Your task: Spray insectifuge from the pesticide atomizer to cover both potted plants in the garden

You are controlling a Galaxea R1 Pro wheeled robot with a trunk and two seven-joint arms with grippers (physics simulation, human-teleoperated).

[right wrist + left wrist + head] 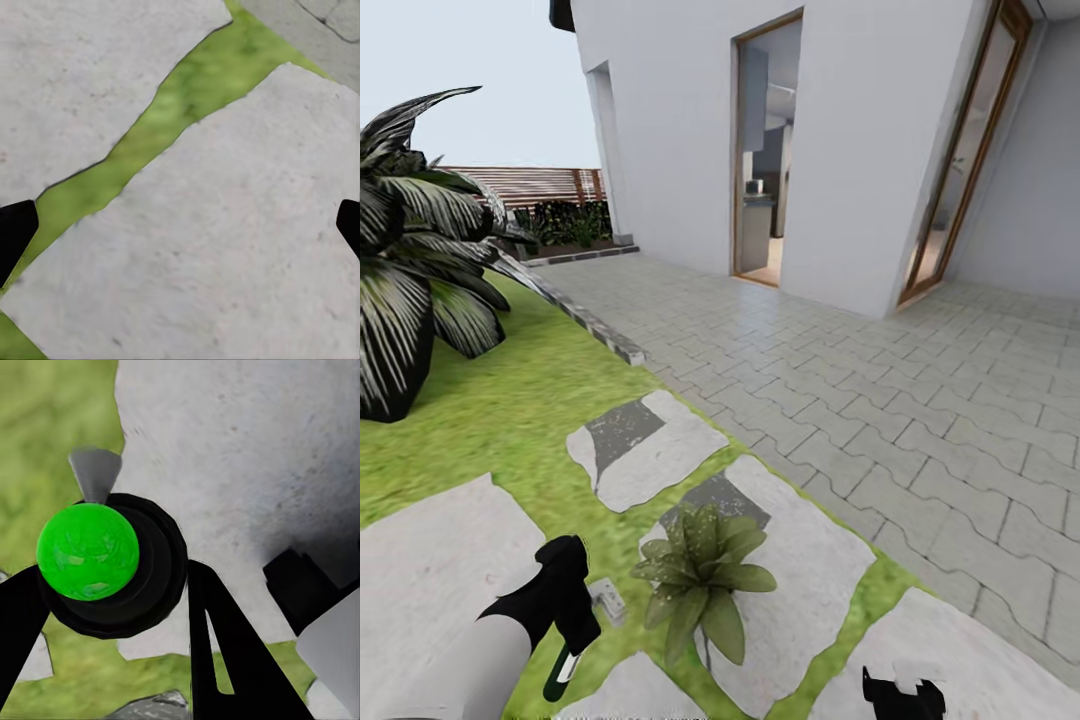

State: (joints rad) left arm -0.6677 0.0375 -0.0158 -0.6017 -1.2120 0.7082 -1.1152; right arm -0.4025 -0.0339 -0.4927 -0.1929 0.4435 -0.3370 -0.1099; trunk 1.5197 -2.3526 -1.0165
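Note:
In the head view my left gripper [575, 635] is shut on the pesticide atomizer [563, 672], whose dark green handle hangs below the fingers and whose pale grey head [607, 598] points toward a potted plant [705, 580]. That low green rosette sits on a stepping stone [810, 590] just right of the sprayer. In the left wrist view the atomizer [88, 551] shows as a bright green round end in a black ring, held between black fingers [225, 660]. My right gripper [900, 695] hangs low on the right, open [180, 229] over stone and grass.
A huge dark striped-leaf bush [410, 270] stands on the lawn at the left. Grey paving [880, 380] stretches right toward the white house and its open doorway [765, 160]. A brown slat fence [530, 185] closes the far end. Several stepping stones [645, 450] lie in the grass.

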